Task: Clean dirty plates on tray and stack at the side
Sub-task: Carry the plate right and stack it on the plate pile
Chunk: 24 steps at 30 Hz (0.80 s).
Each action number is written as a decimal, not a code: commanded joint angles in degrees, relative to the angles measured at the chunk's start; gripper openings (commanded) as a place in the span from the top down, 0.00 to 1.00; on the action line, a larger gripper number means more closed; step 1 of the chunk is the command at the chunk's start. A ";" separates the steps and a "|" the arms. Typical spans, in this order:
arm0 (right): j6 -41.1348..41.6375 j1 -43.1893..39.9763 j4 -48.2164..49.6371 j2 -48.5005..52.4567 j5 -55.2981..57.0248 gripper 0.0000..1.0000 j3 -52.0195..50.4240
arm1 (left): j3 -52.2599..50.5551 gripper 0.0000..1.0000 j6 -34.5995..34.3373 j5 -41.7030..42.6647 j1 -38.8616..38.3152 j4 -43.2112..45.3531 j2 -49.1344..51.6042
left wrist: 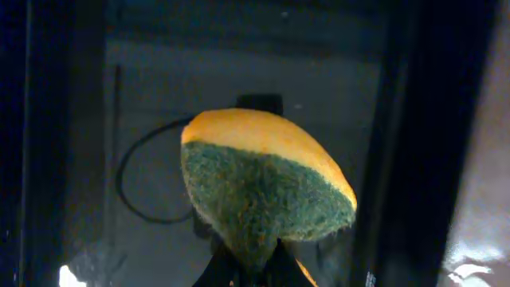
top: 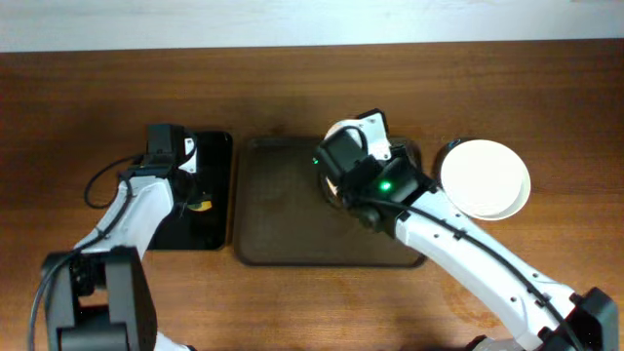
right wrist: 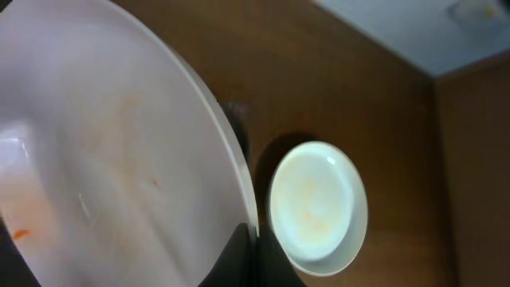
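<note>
My right gripper (right wrist: 249, 239) is shut on the rim of a white plate (right wrist: 103, 159) with faint orange smears, held tilted over the right end of the dark brown tray (top: 283, 210); overhead the plate (top: 363, 129) shows mostly hidden by the arm. White plates (top: 485, 178) lie on the table right of the tray, also in the right wrist view (right wrist: 317, 203). My left gripper (left wrist: 249, 267) is shut on a yellow and green sponge (left wrist: 263, 183) over the black tray (top: 213, 190).
The black tray (left wrist: 239, 72) lies left of the brown tray, almost touching it. Bare wooden table (top: 292, 88) lies around both trays. A pale wall edge runs along the back.
</note>
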 commanded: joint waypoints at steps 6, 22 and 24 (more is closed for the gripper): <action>4.81 0.83 -0.22 -1.05 5.64 0.96 0.28 | -0.13 1.00 1.31 -4.79 0.20 1.90 6.62; 8.48 -27.34 -1.05 -5.27 -27.28 0.96 0.28 | -0.13 1.00 3.48 0.13 0.17 5.95 8.92; 8.46 -35.17 -1.09 -5.27 -33.16 0.96 0.28 | 0.74 1.00 4.81 2.93 0.17 4.33 5.33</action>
